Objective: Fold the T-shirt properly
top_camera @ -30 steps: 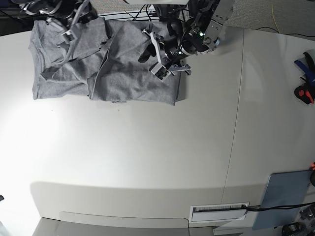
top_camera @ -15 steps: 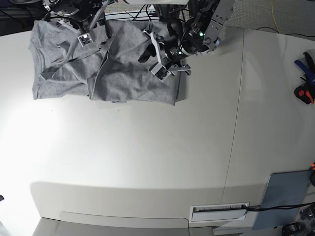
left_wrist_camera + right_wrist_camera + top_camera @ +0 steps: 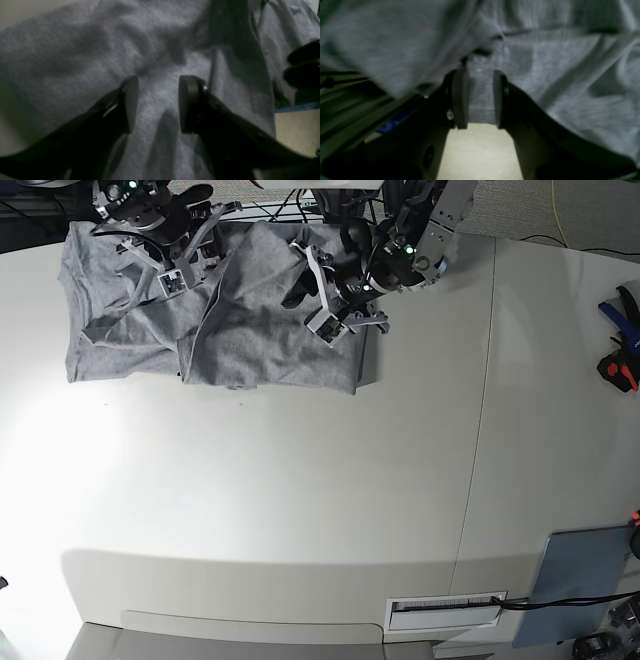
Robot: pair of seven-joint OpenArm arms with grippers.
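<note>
The heather-grey T-shirt [image 3: 250, 330] lies crumpled and partly folded at the table's far left corner, plain side showing. My left gripper [image 3: 298, 285] hovers over the shirt's right half. In the left wrist view it [image 3: 157, 103] is open, with wrinkled T-shirt [image 3: 100, 50] fabric beneath the fingers [image 3: 131, 102] and nothing between them. My right gripper [image 3: 205, 252] is over the shirt's upper middle. In the right wrist view it [image 3: 480, 98] stands open at an edge of the T-shirt [image 3: 545, 62], with bare table showing below the gap.
The white table [image 3: 300, 500] has a seam [image 3: 485, 380] running down its right part. Blue and red-black tools [image 3: 620, 345] lie at the right edge. A blue-grey pad [image 3: 575, 580] and a white slotted label plate [image 3: 445, 610] sit at the near right.
The right arm has swung from the shirt's far-left top corner rightward and down over the shirt's upper middle. The left arm has stayed put; both grippers' openings look unchanged.
</note>
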